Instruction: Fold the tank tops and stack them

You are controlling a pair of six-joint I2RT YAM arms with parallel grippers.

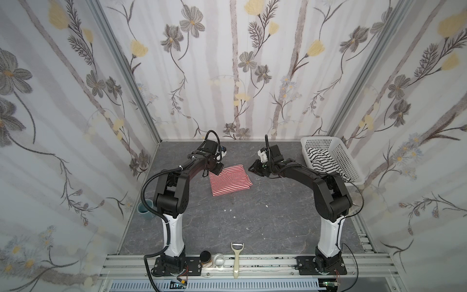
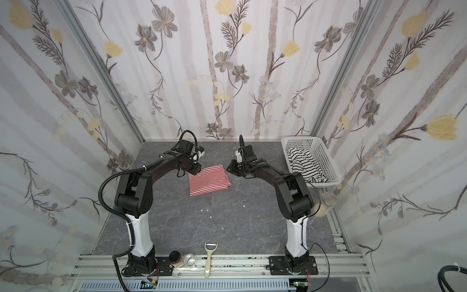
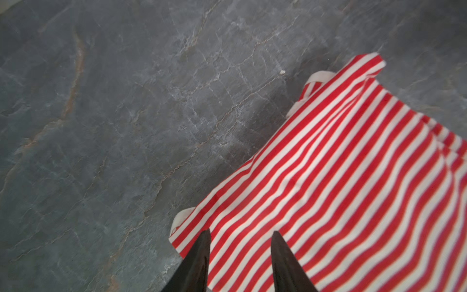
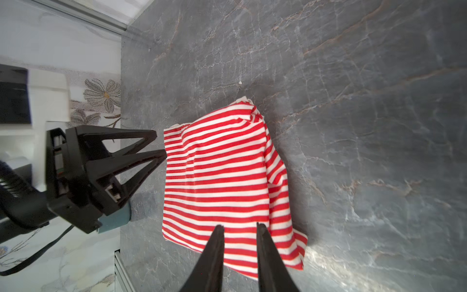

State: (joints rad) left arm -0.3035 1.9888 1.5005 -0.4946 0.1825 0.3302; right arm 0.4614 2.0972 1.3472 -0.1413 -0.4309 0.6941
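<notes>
The red-and-white tank top (image 1: 231,180) (image 2: 209,180) lies folded into a rough square on the grey table, towards the back. My left gripper (image 1: 217,172) (image 3: 241,231) hovers over its back left corner, open, with nothing between the fingers; it also shows in the right wrist view as the left gripper (image 4: 159,144). My right gripper (image 1: 252,169) (image 4: 240,224) hangs just off the top's right edge with its jaws a little apart and empty. The black-striped white tank top (image 1: 323,159) (image 2: 303,161) lies crumpled in the basket.
A white perforated basket (image 1: 347,158) stands at the back right corner. A peeler (image 1: 237,257), a dark-lidded jar (image 1: 206,256) and a glass (image 1: 219,259) sit on the front rail. A teal cup (image 1: 146,208) stands by the left wall, a clear jar (image 2: 328,199) by the right.
</notes>
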